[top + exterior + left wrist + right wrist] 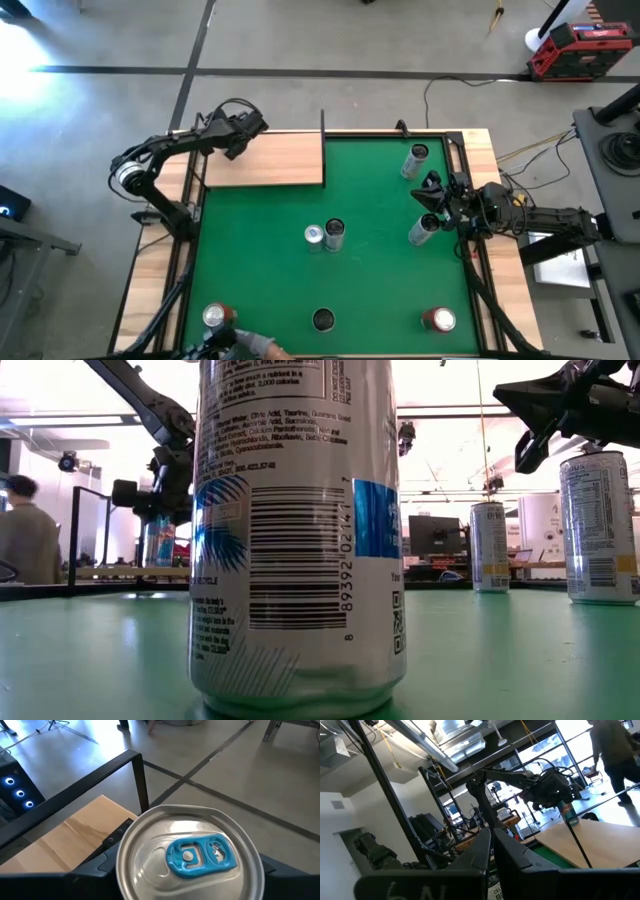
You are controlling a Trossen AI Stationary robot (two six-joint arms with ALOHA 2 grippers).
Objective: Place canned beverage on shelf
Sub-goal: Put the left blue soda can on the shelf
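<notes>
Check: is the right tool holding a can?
No. The right tool is shut on nothing, tilted up; the left tool holds the can over the shelf.

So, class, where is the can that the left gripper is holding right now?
In the high view the can sits in the left gripper, at the table's far left, over the far edge of the wooden shelf near its left end.

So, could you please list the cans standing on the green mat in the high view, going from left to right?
Silver-topped red can at the front left corner → silver can → dark-topped can beside it → dark can at the front edge → far can → can by the right claw → silver-topped red can at the front right.
</notes>
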